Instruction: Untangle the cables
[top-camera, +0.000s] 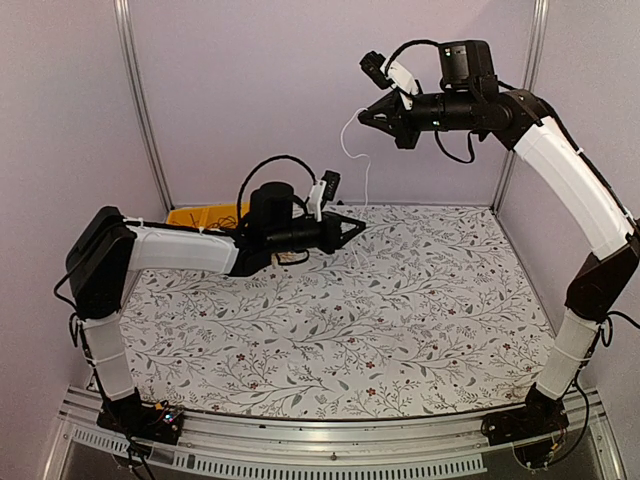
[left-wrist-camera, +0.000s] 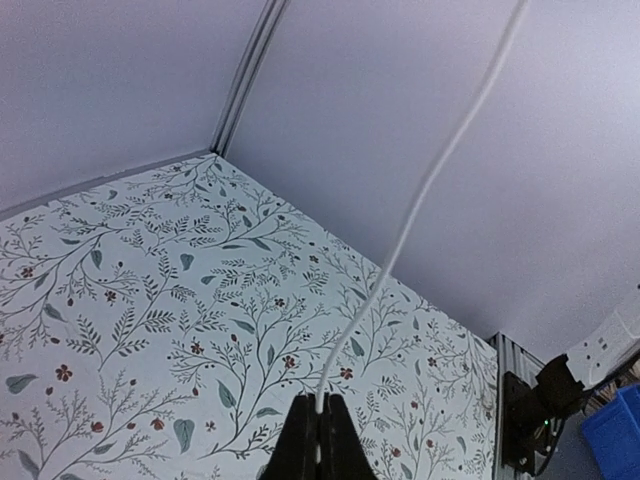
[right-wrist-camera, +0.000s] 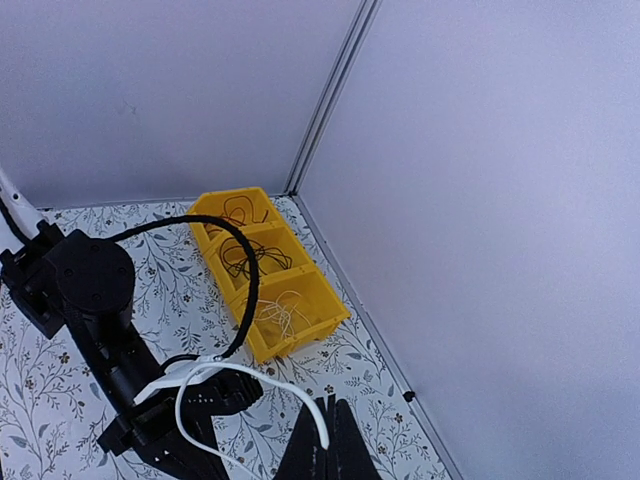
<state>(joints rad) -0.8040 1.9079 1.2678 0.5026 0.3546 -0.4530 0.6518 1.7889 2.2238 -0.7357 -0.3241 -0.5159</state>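
Note:
A white cable (top-camera: 367, 175) hangs in the air between my two grippers. My right gripper (top-camera: 363, 116) is high at the back, shut on the cable's upper end (right-wrist-camera: 241, 366); from the shut jaws (right-wrist-camera: 328, 440) the cable arcs left and loops down. My left gripper (top-camera: 358, 228) is lower, above the back of the table, and its jaws (left-wrist-camera: 320, 405) are shut on the same white cable (left-wrist-camera: 420, 190), which rises up and to the right from them. More cables lie in a yellow bin (right-wrist-camera: 301, 338): black ones (right-wrist-camera: 250, 258) in the middle compartment, pale ones (right-wrist-camera: 283, 312) in the nearest.
The yellow bin (top-camera: 195, 214) stands at the back left corner, behind the left arm (right-wrist-camera: 95, 285). Grey walls close the back and both sides. A floral cloth (top-camera: 400, 320) covers the table. A blue bin (left-wrist-camera: 615, 430) shows beyond the table's edge.

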